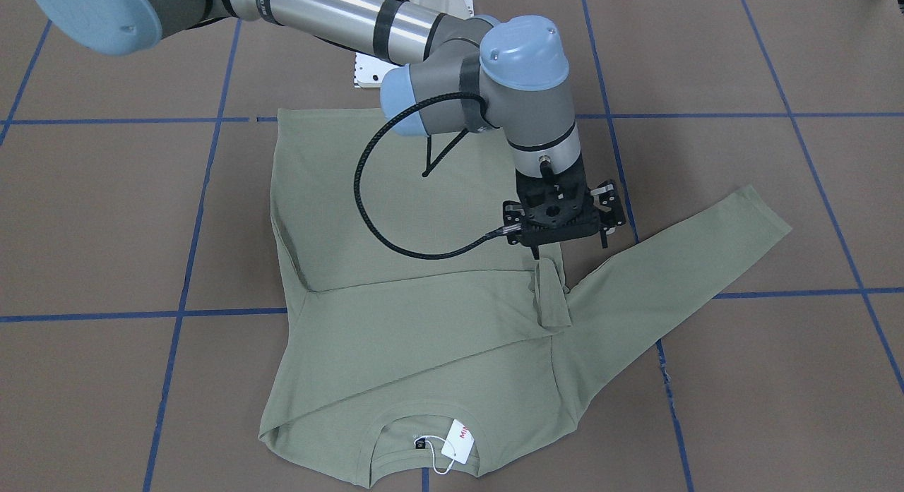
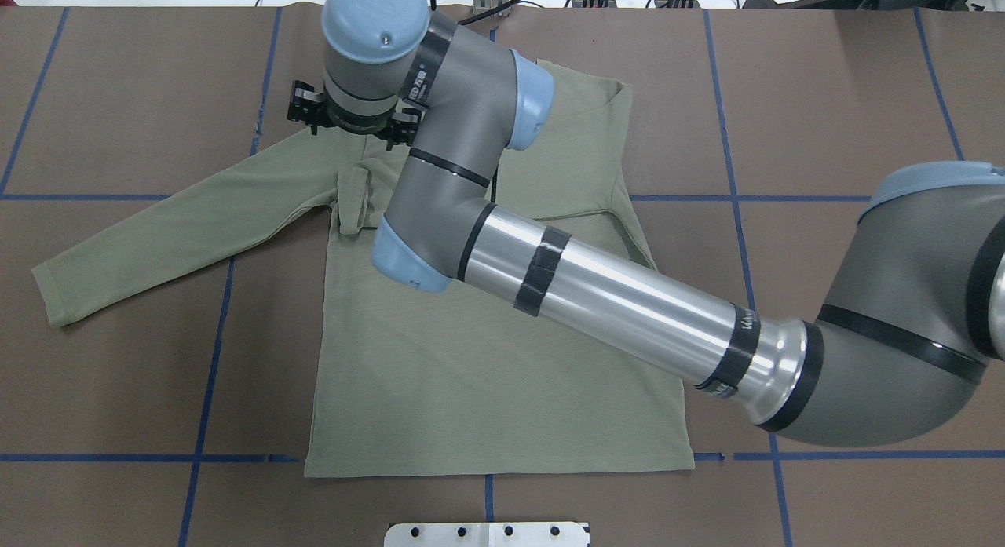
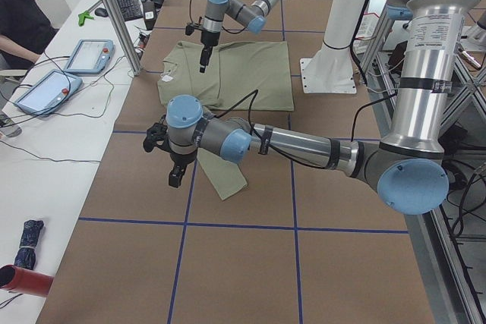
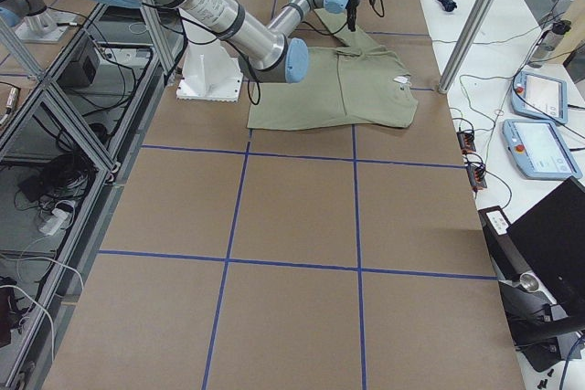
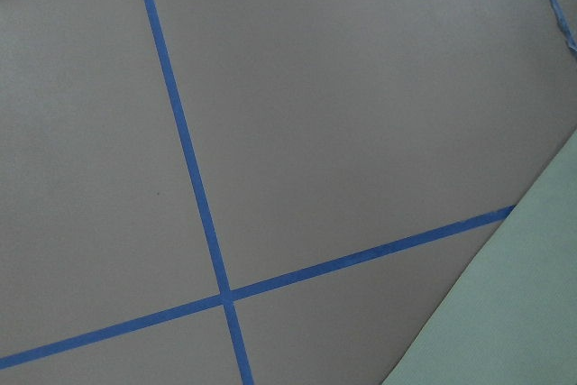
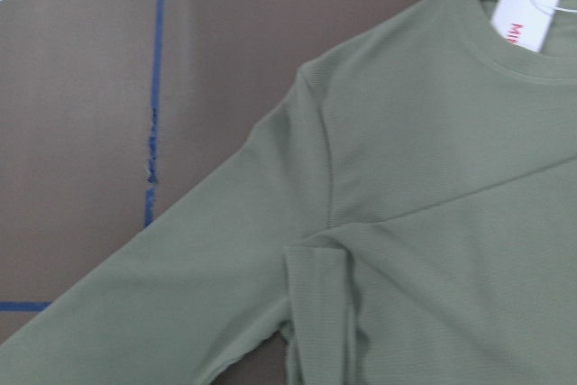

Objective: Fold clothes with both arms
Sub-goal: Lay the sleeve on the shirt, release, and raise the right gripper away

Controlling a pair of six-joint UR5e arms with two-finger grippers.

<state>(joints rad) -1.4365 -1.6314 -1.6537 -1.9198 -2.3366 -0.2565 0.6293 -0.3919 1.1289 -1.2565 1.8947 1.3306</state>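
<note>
The sage-green shirt [image 1: 395, 337] lies flat on the brown table, its neck and hang tag [image 1: 459, 439] on the far side from the robot. One sleeve is folded across the chest and its cuff [image 1: 551, 294] stands crumpled. The other sleeve [image 2: 180, 225] lies stretched out. My right arm reaches across the shirt. The right gripper [image 1: 571, 248] moves open high above the shirt and holds nothing. The left gripper [image 3: 173, 176] shows only in the exterior left view, beyond the stretched sleeve's end, and it is open. The left wrist view shows bare table and a cloth edge [image 5: 532, 313].
Blue tape lines [image 1: 183, 266] grid the table. The white base plate [image 2: 487, 534] sits at the robot's edge. An operator [image 3: 23, 5] sits at a side bench with teach pendants [image 3: 87, 55]. Frame posts [image 4: 475, 15] stand along that side.
</note>
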